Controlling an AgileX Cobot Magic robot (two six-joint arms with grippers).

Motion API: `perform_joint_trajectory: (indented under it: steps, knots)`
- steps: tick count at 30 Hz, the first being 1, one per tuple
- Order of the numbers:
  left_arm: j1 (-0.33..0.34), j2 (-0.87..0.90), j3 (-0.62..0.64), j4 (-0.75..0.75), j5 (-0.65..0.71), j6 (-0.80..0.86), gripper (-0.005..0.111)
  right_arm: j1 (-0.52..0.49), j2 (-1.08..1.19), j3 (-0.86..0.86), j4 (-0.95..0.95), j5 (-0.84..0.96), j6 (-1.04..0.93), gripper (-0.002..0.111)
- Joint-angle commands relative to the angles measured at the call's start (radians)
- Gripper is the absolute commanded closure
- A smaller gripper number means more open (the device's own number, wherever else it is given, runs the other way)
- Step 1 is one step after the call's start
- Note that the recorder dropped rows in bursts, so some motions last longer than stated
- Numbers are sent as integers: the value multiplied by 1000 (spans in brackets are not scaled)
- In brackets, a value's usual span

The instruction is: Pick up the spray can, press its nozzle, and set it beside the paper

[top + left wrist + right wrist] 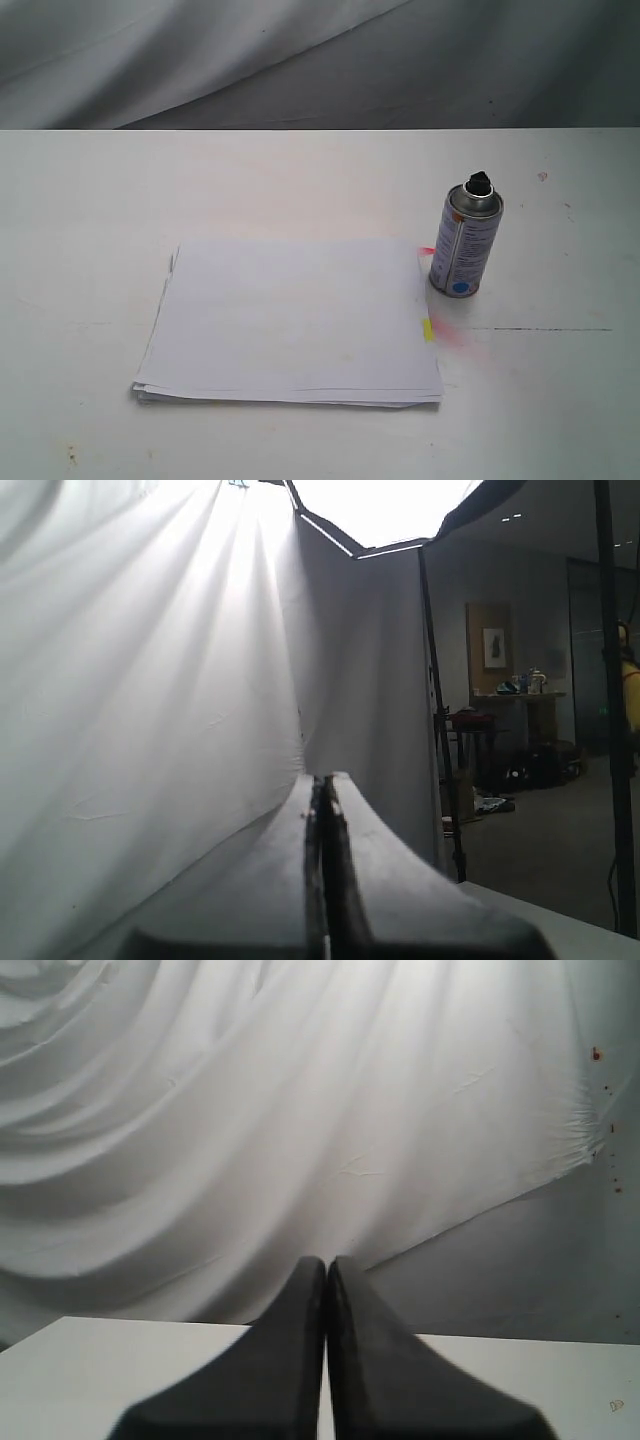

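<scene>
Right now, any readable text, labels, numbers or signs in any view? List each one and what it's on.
No text is legible enough to quote in any view.
Label on the spray can: printed lines, too small and blurred to read.
Top sheet of the paper: blank; the yellow tab shows no writing.
Left wrist view, wall picture: too small to read.

You have one spray can with one black nozzle, one stack of paper bearing one yellow tab, one table, and two grippers, the left gripper and the right gripper, one in each wrist view.
</scene>
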Motion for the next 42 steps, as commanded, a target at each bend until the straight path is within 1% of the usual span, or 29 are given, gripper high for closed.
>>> perform_joint_trajectory:
  steps: [1, 3, 5, 7, 8, 9, 10, 11, 14, 15, 16, 17, 18, 19, 20, 22, 24, 25, 27, 28, 42]
  knots:
    - [-3, 0, 6, -12, -8, 5, 107, 4, 4, 0, 5, 5, -11, 108]
    - [-5, 0, 14, -12, -16, 26, 107, 4, 4, 0, 5, 5, -11, 108]
    - [-5, -2, 36, 12, -63, 76, 107, 4, 4, 0, 5, 5, -11, 108]
    - [-23, -2, 68, 65, -114, 36, 107, 4, 4, 0, 5, 5, -10, 108]
    - [-38, -2, 94, 127, -205, -25, 107, 4, 4, 0, 5, 5, -10, 108]
    - [-43, -2, 111, 184, -263, -100, 107, 4, 4, 0, 5, 5, -10, 108]
    - [-45, -2, 132, 291, -344, -218, 107, 4, 4, 0, 5, 5, -10, 108]
    - [-45, -2, 141, 378, -379, -299, 107, 4, 4, 0, 5, 5, -10, 108]
    - [-47, -2, 171, 566, -434, -462, 107, 4, 4, 0, 5, 5, -10, 108]
    - [-51, -2, 186, 698, -472, -558, 107, 4, 4, 0, 5, 5, -10, 108]
    - [-51, -2, 210, 899, -518, -740, 107, 4, 4, 0, 5, 5, -10, 108]
    - [-51, -2, 224, 1030, -538, -862, 107, 4, 4, 0, 5, 5, -10, 108]
    - [-51, -2, 251, 1304, -570, -1122, 107, 4, 4, 0, 5, 5, -10, 108]
    - [-51, -2, 266, 1459, -583, -1274, 107, 4, 4, 0, 5, 5, -10, 108]
    - [-51, -2, 293, 1707, -598, -1541, 107, 4, 4, 0, 5, 5, -10, 108]
    - [-51, -2, 337, 1938, -636, -1747, 107, 4, 4, 0, 5, 5, -10, 108]
    - [-51, -2, 338, 1966, -633, -1774, 107, 4, 4, 0, 5, 5, -10, 108]
    - [-51, -2, 338, 1963, -595, -1776, 107, 4, 4, 0, 5, 5, -10, 108]
    - [-51, -2, 338, 1954, -573, -1776, 107, 4, 4, 0, 5, 5, -7, 108]
    - [-51, -2, 338, 1927, -571, -1779, 107, 4, 4, 0, 5, 5, -7, 108]
    - [-51, -2, 338, 1928, -573, -1774, 107, 4, 4, 0, 5, 5, -7, 108]
